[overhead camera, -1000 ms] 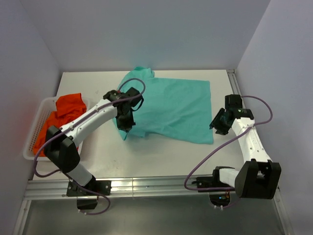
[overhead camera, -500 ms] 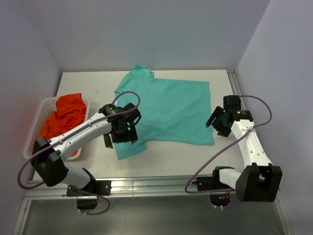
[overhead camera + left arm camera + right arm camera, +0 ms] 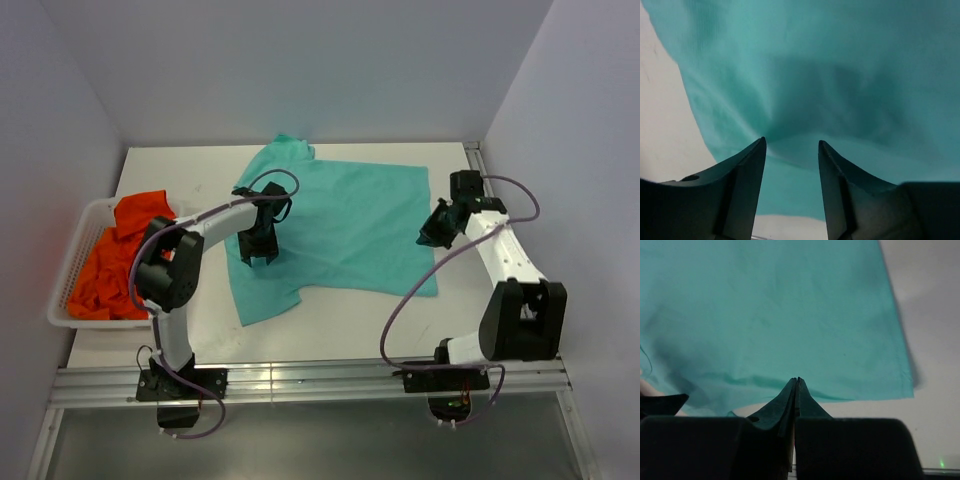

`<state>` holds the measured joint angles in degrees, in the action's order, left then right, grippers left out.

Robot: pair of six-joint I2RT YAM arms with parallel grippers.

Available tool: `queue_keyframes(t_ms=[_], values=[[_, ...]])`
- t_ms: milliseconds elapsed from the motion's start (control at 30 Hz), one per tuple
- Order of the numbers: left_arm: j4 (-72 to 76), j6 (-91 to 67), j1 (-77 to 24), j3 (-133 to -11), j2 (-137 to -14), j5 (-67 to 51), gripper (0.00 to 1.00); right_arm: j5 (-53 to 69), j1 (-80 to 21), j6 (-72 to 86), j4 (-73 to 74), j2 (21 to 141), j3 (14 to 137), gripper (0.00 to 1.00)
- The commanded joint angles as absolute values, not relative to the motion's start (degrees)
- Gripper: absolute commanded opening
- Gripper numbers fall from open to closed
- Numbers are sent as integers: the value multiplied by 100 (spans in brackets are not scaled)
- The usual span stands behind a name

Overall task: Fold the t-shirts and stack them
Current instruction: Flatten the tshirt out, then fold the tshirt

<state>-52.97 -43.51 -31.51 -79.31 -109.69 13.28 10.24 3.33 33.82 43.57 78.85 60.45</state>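
Left hand (image 3: pixel 791 142) gapes (over teal t-shirt (image 3: pixel 840 75)).

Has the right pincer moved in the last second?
Yes. The right pincer moved farther from the front rail, toward the back wall, at the edge of the teal shirt.

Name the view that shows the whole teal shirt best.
Top external: the teal shirt lies spread out, sleeves and hem in frame. The left wrist view shows only cloth near one edge; the right wrist view only one corner.
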Motion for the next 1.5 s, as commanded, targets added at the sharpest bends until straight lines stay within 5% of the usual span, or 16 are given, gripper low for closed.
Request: queue_keyframes(t_ms=[0, 233, 500, 800, 900, 967, 1000, 1033, 1100, 1133, 1300, 1467], values=[[-4773, -3946, -2954, -7920, -11021, 1292, 48, 1546, 246, 3296, 3973, 8305, 6442, 0], [-4518, -4034, -2716, -7138, -10978, 1125, 31, 2004, 193, 2980, 3762, 9245, 6214, 0], [-4289, -4517, -2725, -5425, -9889, 598, 28, 1477, 404, 3172, 3788, 9782, 5950, 0], [-4394, -4465, -2733, -5465, -9606, 764, 31, 1037, 562, 3217, 3955, 10072, 6091, 0], [-4482, -4316, -2733, -5904, -9764, 870, 38, 1107, 563, 3217, 3920, 9985, 6056, 0], [-4613, -4254, -2725, -6230, -9896, 1010, 54, 1116, 563, 3225, 3894, 9696, 6090, 0], [-4762, -4202, -2725, -6614, -9914, 1080, 60, 1081, 563, 3243, 3902, 9555, 6117, 4], [-4859, -4184, -2725, -6827, -9931, 1194, 74, 924, 545, 3261, 3920, 9214, 6161, 30], [-5018, -4140, -2725, -7484, -9914, 1449, 84, 748, 510, 3261, 4103, 8896, 6441, 61], [-5227, -4140, -2725, -7714, -9905, 1520, 89, 643, 501, 3243, 4191, 8625, 6703, 85], [-5625, -4412, -2760, -8324, -9485, 1820, 93, -289, 492, 3252, 4955, 7763, 7198, 92], [-5414, -4648, -2891, -7106, -7976, 1459, 93, -422, 483, 3243, 5519, 6418, 6558, 87]])
